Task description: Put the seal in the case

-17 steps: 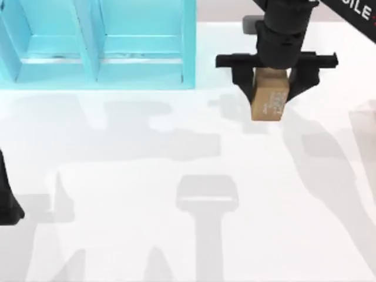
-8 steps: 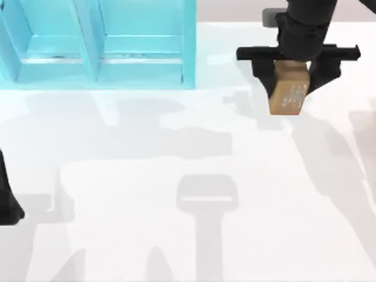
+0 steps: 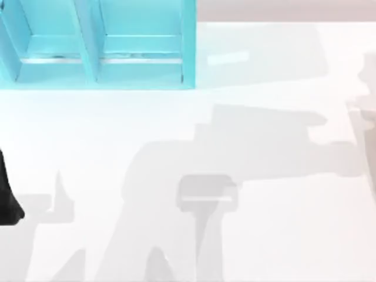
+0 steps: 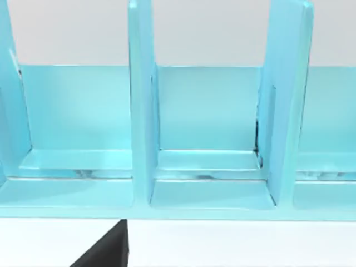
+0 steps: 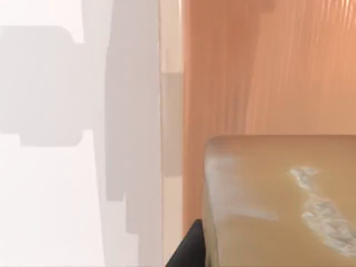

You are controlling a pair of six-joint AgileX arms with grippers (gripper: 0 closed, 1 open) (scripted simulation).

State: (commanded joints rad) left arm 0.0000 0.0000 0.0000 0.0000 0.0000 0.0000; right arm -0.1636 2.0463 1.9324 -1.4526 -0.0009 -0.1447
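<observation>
The seal (image 5: 278, 206), a tan-brown block with faint white print, looms close in the right wrist view. A dark finger (image 5: 190, 249) of my right gripper lies against its side, and the gripper holds it over the orange-brown wooden case on the table. A turquoise rack with upright dividers is at the table's back left. In the left wrist view the rack (image 4: 142, 111) shows its open compartments head-on. My left arm (image 3: 7, 202) sits parked at the left edge.
The white table (image 3: 264, 235) carries broad grey shadows of the arms across its middle and right. A dark part of the left gripper (image 4: 108, 253) juts in below the turquoise rack in the left wrist view.
My right gripper has carried the seal rightwards and away from the turquoise rack, to the case, out of the top view. Its shadow now spreads wide over the table's middle. The left arm has not moved.
</observation>
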